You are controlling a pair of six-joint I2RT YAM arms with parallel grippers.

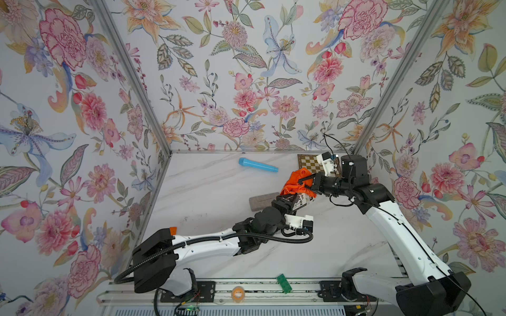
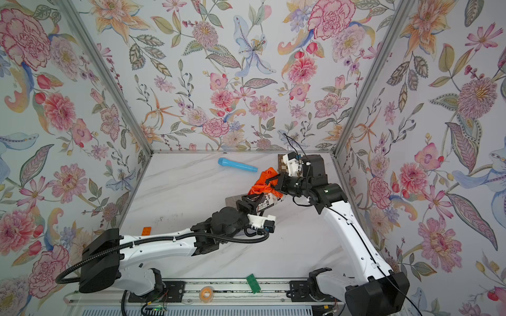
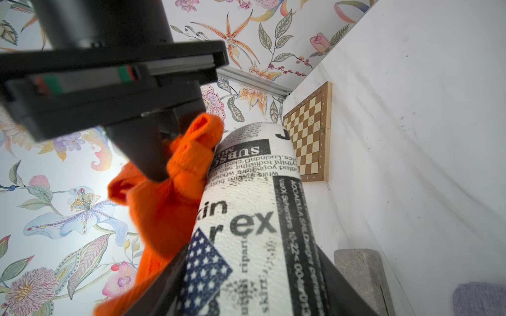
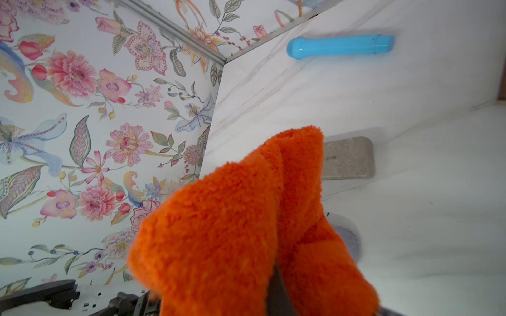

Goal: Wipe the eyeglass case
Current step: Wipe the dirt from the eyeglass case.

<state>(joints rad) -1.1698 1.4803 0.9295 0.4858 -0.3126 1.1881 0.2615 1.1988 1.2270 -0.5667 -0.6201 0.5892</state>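
Case (image 1: 302,202) = eyeglass case w/ newspaper print, black & white lettering plus a small stars patch. It sits right of centre over the marble table (image 1: 205,197), tilted, and looks lifted clear of the top. L gripper (image 1: 293,203) has it by the lower end: in the left wrist view the black fingers (image 3: 164,287) sit on either side of the case body (image 3: 254,219), clamped on it, so the jaws are only as far apart as the case is wide.

R gripper (image 1: 300,182) comes in from the right, fingers pinched tight on a fluffy orange cloth (image 1: 293,177). The cloth bunches around the fingertips and lies against the upper side of the case; the left wrist view shows the cloth (image 3: 169,197) touching the print along one edge. In the right wrist view the cloth (image 4: 232,219) fills the lower middle of the frame, so the case is hidden there.

Other bits:
- blue tube (image 1: 258,165) lying flat near the back wall, well apart from both arms.
- chessboard (image 1: 310,164) flat in the back right corner, partly behind the R wrist.
- grey block (image 1: 262,201) on the table just beside the L gripper.
- small orange block (image 2: 147,231) by the L arm's base link.
- green brick (image 1: 284,283) and tape roll (image 1: 237,294) on the front rail.
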